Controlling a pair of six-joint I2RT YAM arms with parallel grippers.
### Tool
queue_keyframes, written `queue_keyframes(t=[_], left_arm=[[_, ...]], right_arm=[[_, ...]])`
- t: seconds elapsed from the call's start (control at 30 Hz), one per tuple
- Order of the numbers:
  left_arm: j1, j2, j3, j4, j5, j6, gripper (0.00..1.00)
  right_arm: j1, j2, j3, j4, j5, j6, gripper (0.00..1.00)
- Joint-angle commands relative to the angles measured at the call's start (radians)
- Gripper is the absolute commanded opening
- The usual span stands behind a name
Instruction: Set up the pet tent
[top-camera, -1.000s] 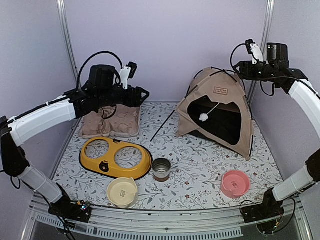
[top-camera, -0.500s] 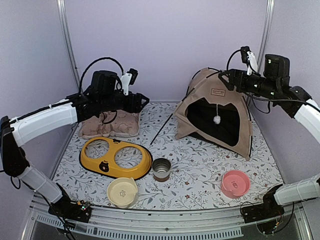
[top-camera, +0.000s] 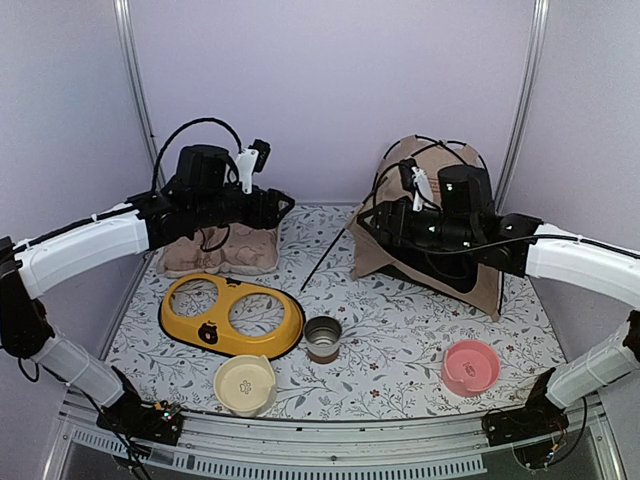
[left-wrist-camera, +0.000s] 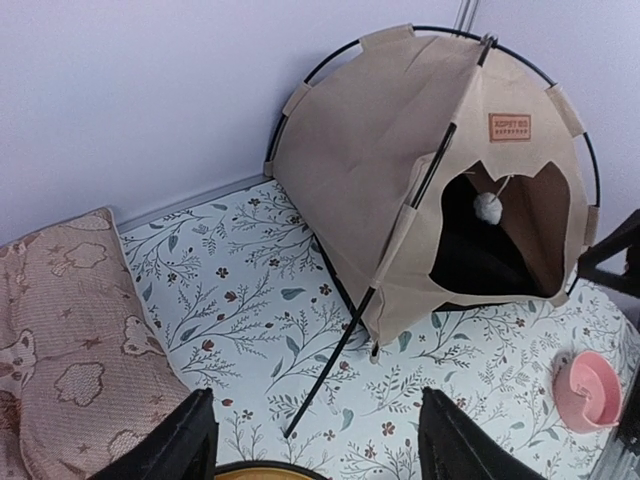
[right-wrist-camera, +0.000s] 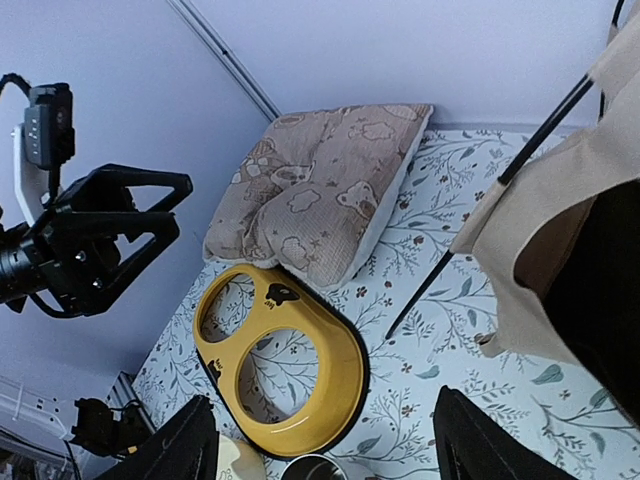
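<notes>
Swinging down and leftward off the top of the tent (left-wrist-camera: 360, 150), the right arm is now hanging across the tent's front, where a second ago it was reaching over the peak from the far right. Its end effector (right-wrist-camera: 330, 440) is pointing left over the bench (top-camera: 400, 330), fingers spread apart with nothing between them, so it is leaving the tent alone. The tent is standing by itself at the far right, close to the back wall. Its dome is up and its doorway is facing near-left, with the pom-pom (left-wrist-camera: 487, 206) dangling in the opening. The left arm is barely shifting, hovering near the cushion (top-camera: 235, 250) at the far left, and its end effector (left-wrist-camera: 318, 445) is also spread and empty. To my eye the raising is looking nearly done. One pole (left-wrist-camera: 330, 370) is sticking out past the tent's near-left corner, lying on the bench toward the feeder (top-camera: 185, 300). That end is probably needing tucking in next.
</notes>
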Motion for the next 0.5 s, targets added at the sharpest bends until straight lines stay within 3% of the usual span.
queue_keyframes(t=[0.0,0.47], left_arm=[[0.016,-0.05,-0.03,0.025,-0.017,-0.002,0.69],[0.024,-0.115,-0.096,0.036,-0.023,-0.001,0.69]], right_arm=[[0.05,0.081,-0.054,0.187,0.053,0.146,0.75],[0.085,0.391,-0.012,0.378,0.095,0.289,0.66]])
